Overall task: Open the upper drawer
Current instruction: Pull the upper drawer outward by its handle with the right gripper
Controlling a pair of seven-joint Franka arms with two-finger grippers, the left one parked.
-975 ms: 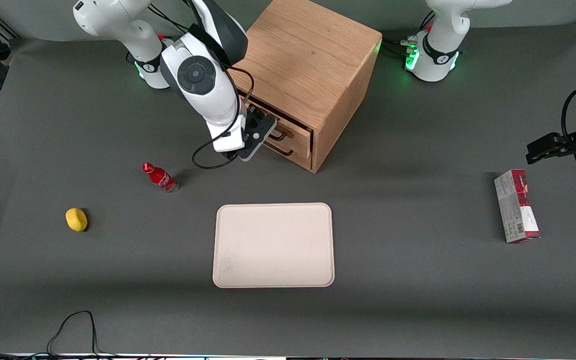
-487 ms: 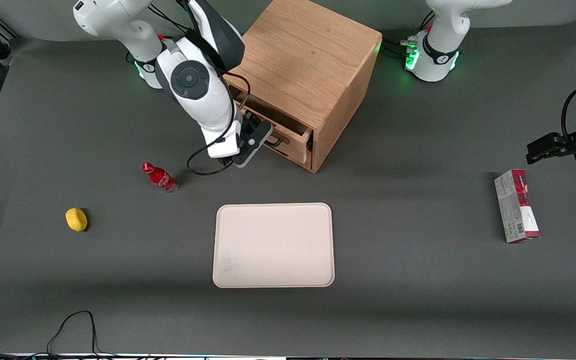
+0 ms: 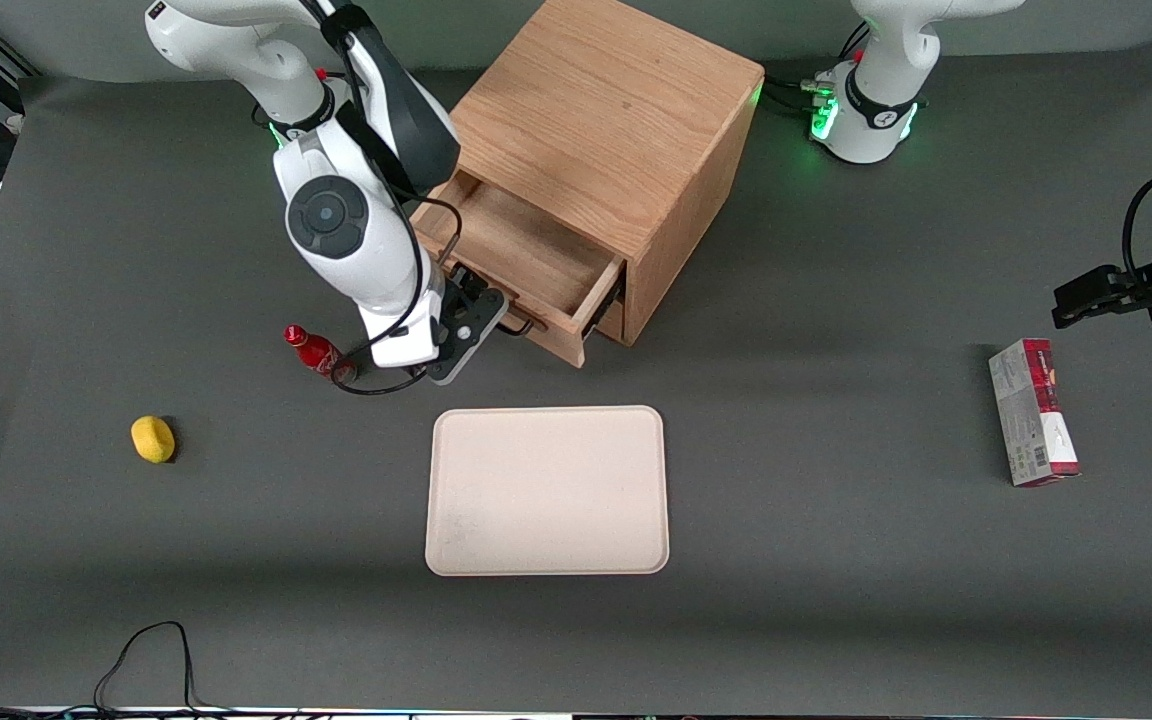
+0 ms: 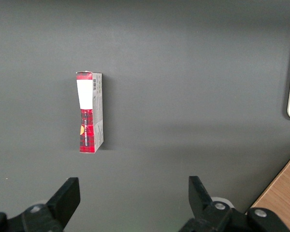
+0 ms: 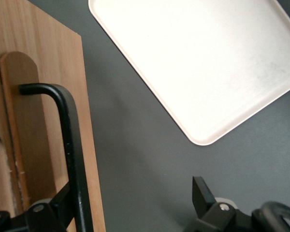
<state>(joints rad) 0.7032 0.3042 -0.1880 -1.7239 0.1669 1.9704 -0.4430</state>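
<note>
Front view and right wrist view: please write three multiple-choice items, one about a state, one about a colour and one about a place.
1. The upper drawer is: A. shut; B. open; C. removed.
2. Its handle is: A. silver; B. black; C. red.
3. The red bottle is: A. on the table, apart from the tray; B. on the tray; C. in the upper drawer.

Answers:
1 B: the drawer's inside shows, and the open end effector is at its handle.
2 B: the bar is black in the right wrist view.
3 A: bare table shows between the bottle and the tray.
</note>
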